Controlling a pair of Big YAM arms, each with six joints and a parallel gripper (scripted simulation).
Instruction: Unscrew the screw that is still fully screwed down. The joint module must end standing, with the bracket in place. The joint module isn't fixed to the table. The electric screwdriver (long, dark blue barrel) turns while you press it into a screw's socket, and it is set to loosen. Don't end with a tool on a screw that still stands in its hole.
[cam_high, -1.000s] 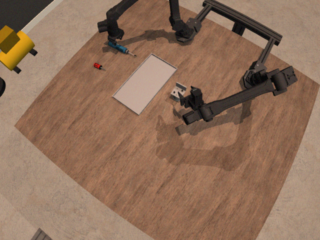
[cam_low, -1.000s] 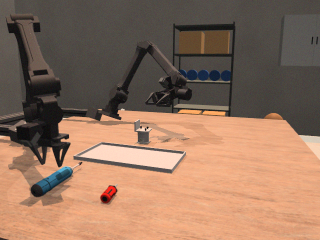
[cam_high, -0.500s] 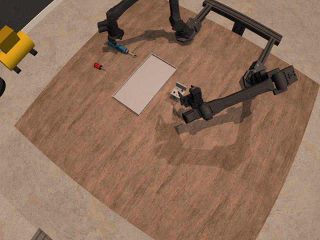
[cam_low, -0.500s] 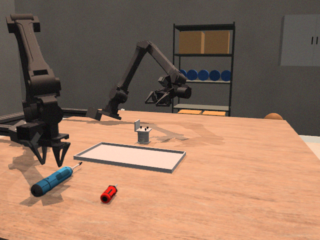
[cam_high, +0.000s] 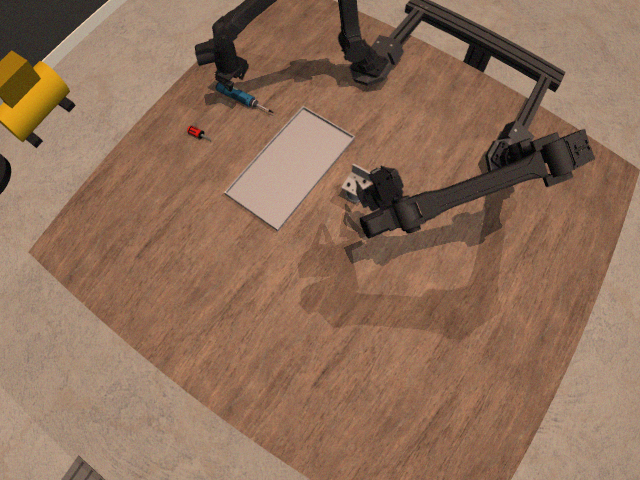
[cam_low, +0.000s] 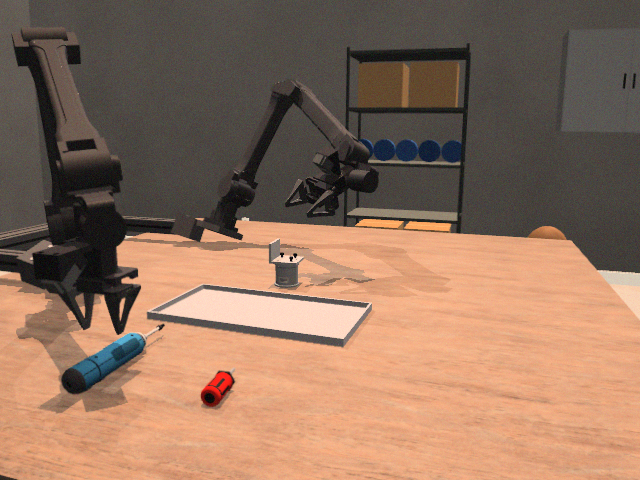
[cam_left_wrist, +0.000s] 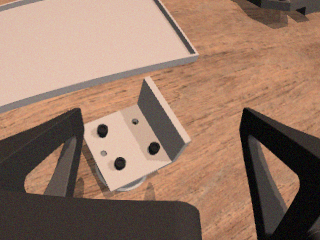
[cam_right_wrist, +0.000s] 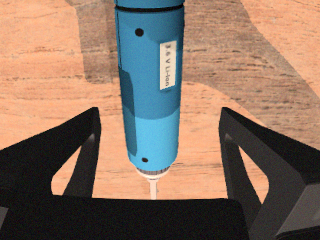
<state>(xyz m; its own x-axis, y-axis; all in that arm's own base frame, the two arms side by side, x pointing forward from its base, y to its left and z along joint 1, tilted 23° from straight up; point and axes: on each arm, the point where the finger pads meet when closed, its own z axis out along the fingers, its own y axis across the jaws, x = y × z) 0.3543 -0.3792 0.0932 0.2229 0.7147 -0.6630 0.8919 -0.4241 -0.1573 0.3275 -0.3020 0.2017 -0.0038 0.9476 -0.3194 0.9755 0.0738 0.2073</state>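
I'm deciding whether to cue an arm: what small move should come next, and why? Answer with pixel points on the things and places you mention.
Probably lower the right gripper (cam_low: 103, 330) (cam_right_wrist: 159, 117) a little, then close it on the electric screwdriver (cam_high: 235, 94) (cam_low: 105, 361) (cam_right_wrist: 152, 90): its open fingers stand above the tool, one to each side of the barrel, which lies on the table unheld.

The bench (cam_high: 232, 310) (cam_low: 413, 403) (cam_left_wrist: 240, 75) has a brown wood-grain top, with dark shadows of the arms cast across it. A shallow rectangular tray (cam_high: 264, 217) (cam_low: 248, 329) (cam_left_wrist: 125, 74), pale inside with a grey rim, lies flat on it. On one side of the tray, the blue electric screwdriver (cam_high: 236, 95) (cam_low: 105, 361) (cam_right_wrist: 152, 85) lies on its side, its bit towards the tray; near it lies a short red screwdriver (cam_high: 195, 132) (cam_low: 217, 387). Near the tray's opposite side, the round grey joint module (cam_low: 286, 274) stands upright on the wood, apart from the rim.
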